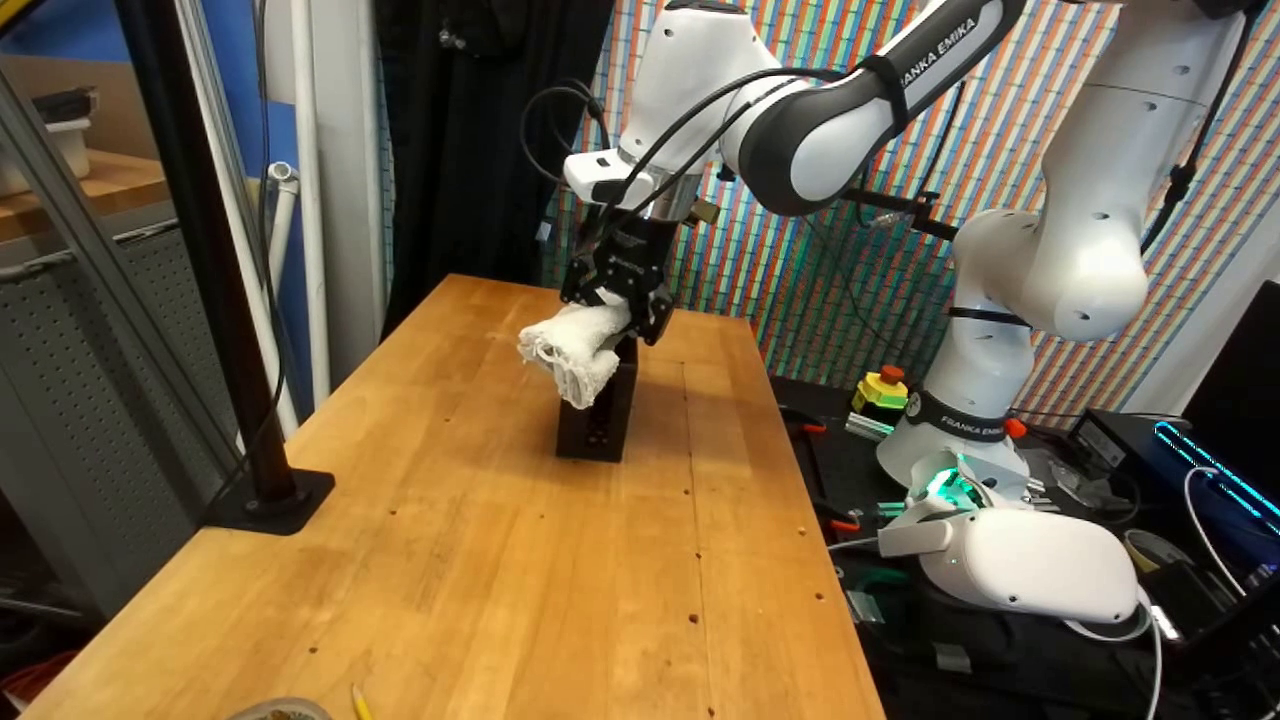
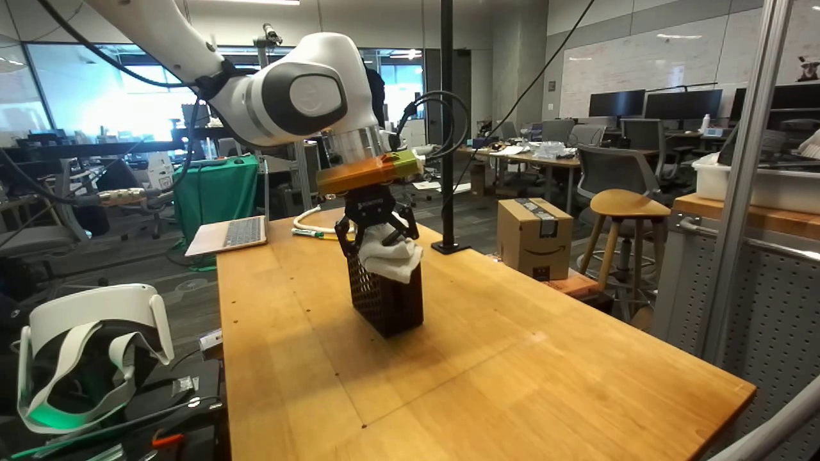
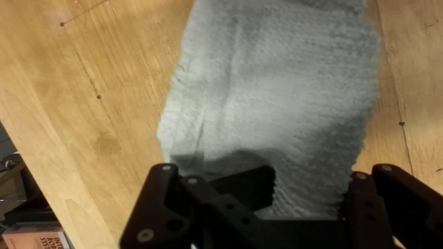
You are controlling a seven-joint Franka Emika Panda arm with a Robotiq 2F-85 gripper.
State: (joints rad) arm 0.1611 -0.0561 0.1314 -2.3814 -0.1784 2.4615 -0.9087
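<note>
My gripper [image 1: 622,295] is shut on a folded white cloth [image 1: 573,350]. In the wrist view one black fingertip presses into the cloth [image 3: 273,90] near the middle of the jaws, and the opposite pad is hidden behind it. The cloth sticks out to one side of the gripper and droops. Below it a black perforated box [image 1: 597,425] stands upright on the wooden table [image 1: 480,560]. In an exterior view the cloth [image 2: 394,256] hangs in front of the top of the box [image 2: 400,307]. I cannot tell whether they touch.
A black pole on a base plate [image 1: 270,503] stands at the table's edge. A bowl [image 1: 280,712] and a yellow pencil [image 1: 361,703] lie at one end. A laptop [image 2: 237,234] and a pale hose [image 2: 311,221] are at that end. A headset [image 1: 1040,565] sits beside the table.
</note>
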